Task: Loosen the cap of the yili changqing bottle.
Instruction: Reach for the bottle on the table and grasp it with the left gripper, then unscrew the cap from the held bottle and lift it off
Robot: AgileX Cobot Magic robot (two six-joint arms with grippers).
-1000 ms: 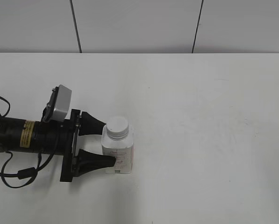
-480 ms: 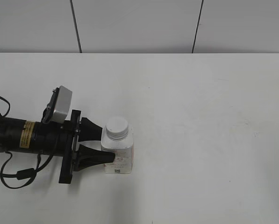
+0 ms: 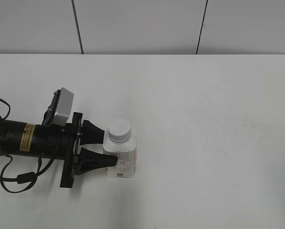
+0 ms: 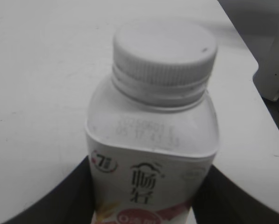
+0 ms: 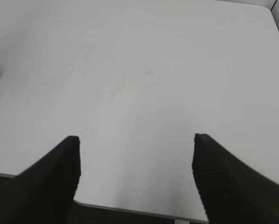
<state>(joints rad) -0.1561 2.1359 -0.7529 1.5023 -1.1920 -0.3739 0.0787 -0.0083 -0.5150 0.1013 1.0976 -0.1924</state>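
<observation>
Your left pincer (image 3: 111,149), black and wedge-fingered, is closed on the lower body of the small squarish white plastic yili changqing bottle (image 3: 121,160), one finger on each flank; the bottle stands upright on the matte white bench (image 3: 204,119). Just above the fingers sits the round white plastic cap (image 4: 163,51), ribbed at its rim and still seated on the neck. My worry: the glossy label film looks slick, so once torque goes into the cap the bottle may spin or tip in that low grip. Your right pincer (image 5: 135,163) hangs wide open and empty over bare bench, with no bottle in its view.
</observation>
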